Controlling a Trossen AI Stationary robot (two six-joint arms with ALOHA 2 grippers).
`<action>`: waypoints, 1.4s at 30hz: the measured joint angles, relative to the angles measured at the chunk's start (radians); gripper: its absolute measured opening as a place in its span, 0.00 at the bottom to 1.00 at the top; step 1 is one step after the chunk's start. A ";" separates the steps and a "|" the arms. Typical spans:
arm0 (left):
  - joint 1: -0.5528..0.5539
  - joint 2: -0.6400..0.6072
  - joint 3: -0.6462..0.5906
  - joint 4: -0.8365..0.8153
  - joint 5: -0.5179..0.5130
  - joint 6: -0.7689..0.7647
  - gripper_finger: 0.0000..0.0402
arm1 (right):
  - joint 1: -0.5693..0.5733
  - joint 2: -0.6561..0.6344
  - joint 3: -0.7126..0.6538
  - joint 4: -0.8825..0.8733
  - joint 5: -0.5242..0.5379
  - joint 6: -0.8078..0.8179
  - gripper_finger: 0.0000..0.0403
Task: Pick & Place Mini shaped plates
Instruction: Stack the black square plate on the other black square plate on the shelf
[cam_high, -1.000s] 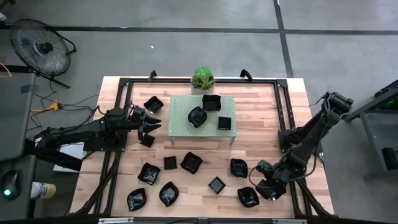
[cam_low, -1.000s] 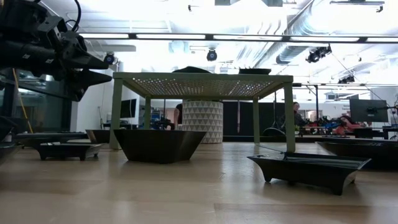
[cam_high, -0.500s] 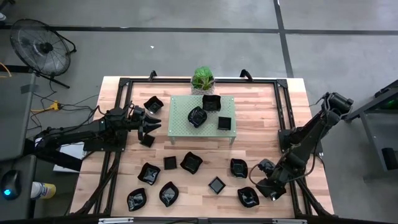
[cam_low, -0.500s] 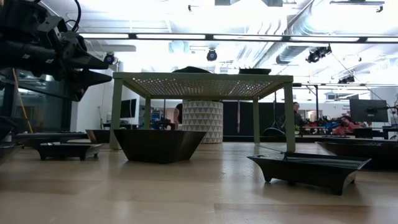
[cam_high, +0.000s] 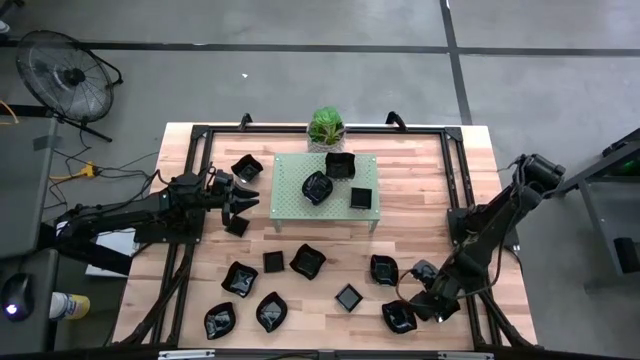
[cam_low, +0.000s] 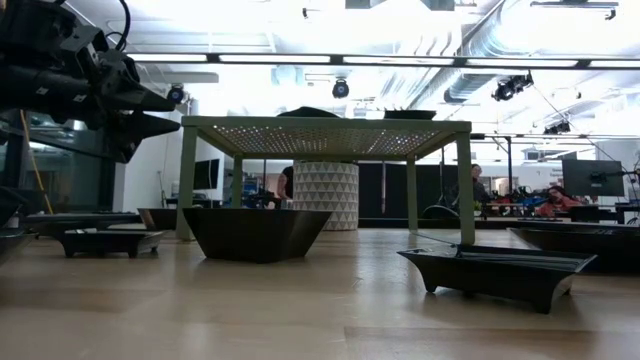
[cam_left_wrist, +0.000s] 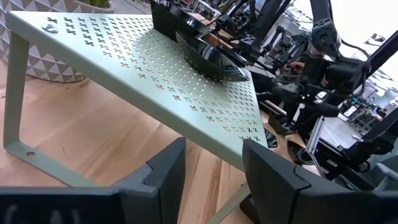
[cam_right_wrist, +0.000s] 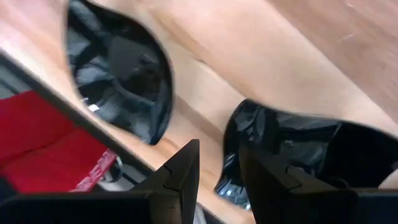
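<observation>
Your right claw (cam_high: 418, 303) hangs low over the near right corner of the table (cam_high: 420, 170), its fingers parted with nothing between them, and a black plate (cam_high: 398, 317) lies just beside its tips, with another plate (cam_high: 384, 269) near. Your left claw (cam_high: 243, 199) hovers with its fingers spread and empty just beside the green rack (cam_high: 290, 205), on which three plates (cam_high: 317, 187) lie, and one small square plate (cam_high: 236, 225) sits beneath it.
</observation>
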 joint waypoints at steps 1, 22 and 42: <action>0.000 0.000 0.000 0.000 0.000 0.000 0.39 | 0.000 0.011 0.002 -0.002 0.000 0.000 0.27; 0.000 0.000 0.000 0.000 0.004 0.000 0.39 | 0.000 0.025 0.011 0.002 -0.050 -0.171 0.27; 0.000 0.000 0.000 0.000 0.003 0.000 0.39 | 0.020 0.018 0.144 -0.278 0.070 -0.331 0.27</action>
